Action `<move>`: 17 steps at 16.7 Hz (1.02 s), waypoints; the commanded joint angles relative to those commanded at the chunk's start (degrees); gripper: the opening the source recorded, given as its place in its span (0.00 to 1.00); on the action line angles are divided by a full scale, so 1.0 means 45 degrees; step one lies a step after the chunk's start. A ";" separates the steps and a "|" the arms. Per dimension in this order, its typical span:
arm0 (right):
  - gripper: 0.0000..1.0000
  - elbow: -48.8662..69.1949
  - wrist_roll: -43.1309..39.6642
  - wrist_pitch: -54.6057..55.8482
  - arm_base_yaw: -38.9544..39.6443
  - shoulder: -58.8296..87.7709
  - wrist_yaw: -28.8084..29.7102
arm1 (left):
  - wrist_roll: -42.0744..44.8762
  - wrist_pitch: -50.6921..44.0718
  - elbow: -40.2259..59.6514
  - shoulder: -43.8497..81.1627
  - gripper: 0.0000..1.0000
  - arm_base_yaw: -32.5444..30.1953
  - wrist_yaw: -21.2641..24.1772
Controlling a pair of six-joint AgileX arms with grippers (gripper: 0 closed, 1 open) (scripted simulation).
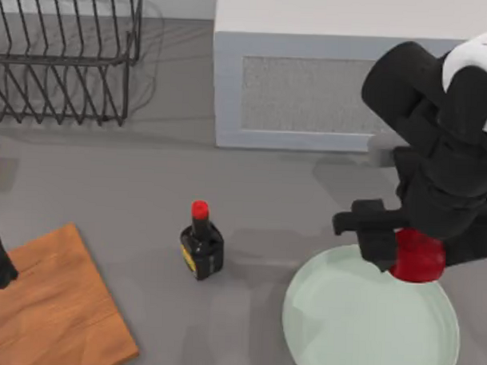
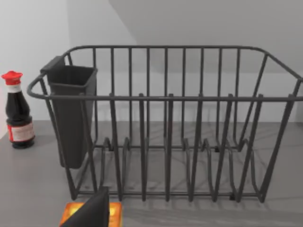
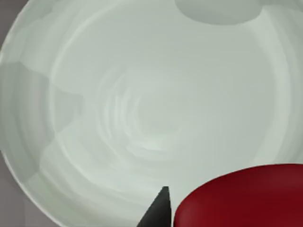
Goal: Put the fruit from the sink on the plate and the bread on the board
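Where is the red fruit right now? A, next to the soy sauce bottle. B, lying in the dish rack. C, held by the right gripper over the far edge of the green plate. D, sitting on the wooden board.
C: the top view shows the fruit in the right gripper above the plate at its far rim, well away from the board, the bottle and the dish rack.

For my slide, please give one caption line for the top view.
Right tool carries the red fruit above the mint plate.
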 joint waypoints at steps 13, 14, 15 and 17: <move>0.15 0.0026 0.2427 -0.0089 0.1156 -0.0063 -0.0061 | 0.0000 0.0000 0.0000 0.0000 1.00 0.0000 0.0000; 0.23 0.0026 0.2427 -0.0089 0.1156 -0.0063 -0.0061 | 0.0000 0.0000 0.0000 0.0000 1.00 0.0000 0.0000; 0.30 0.0026 0.2427 -0.0089 0.1156 -0.0063 -0.0061 | 0.0000 0.0000 0.0000 0.0000 1.00 0.0000 0.0000; 0.45 0.0026 0.2427 -0.0089 0.1156 -0.0063 -0.0061 | 0.0000 0.0000 0.0000 0.0000 1.00 0.0000 0.0000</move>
